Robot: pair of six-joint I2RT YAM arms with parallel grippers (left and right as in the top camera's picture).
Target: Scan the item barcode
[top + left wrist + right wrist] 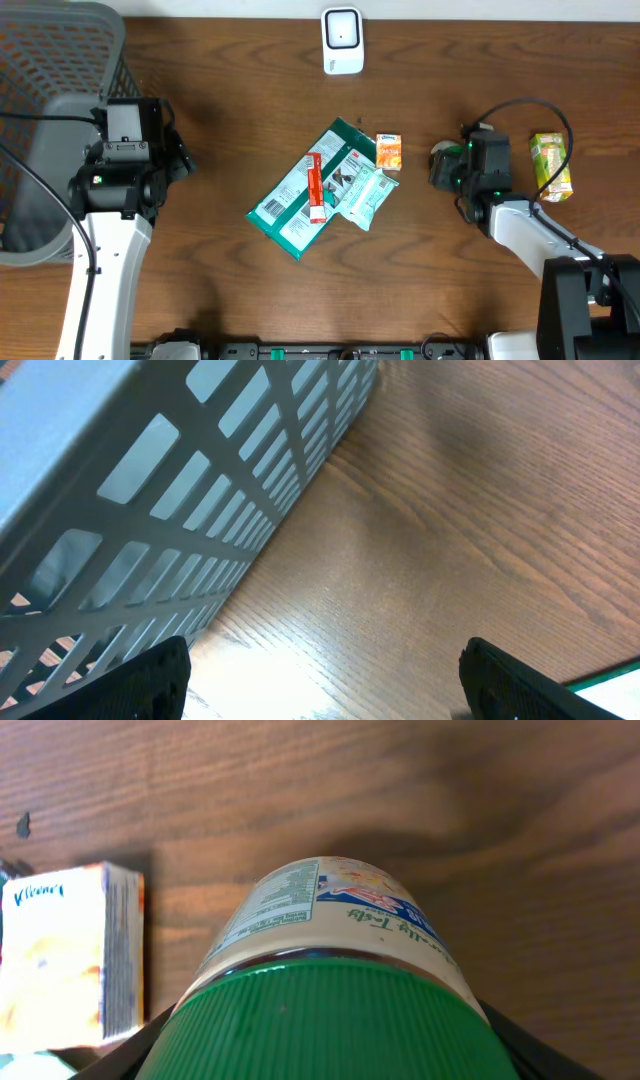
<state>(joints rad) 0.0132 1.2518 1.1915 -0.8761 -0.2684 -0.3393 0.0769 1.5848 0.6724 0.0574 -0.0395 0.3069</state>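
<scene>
Right gripper is clamped on the green-lidded jar, which fills the gap between its fingers, over the worktop's right half, just beside the tissue pack. Left gripper gapes empty by the basket.

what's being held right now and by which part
The right gripper holds a jar, its fingers on either side at the green lid end. The left gripper is open and empty.

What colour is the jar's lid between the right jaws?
Green lid on the jar; clearest in the right wrist view.
</scene>
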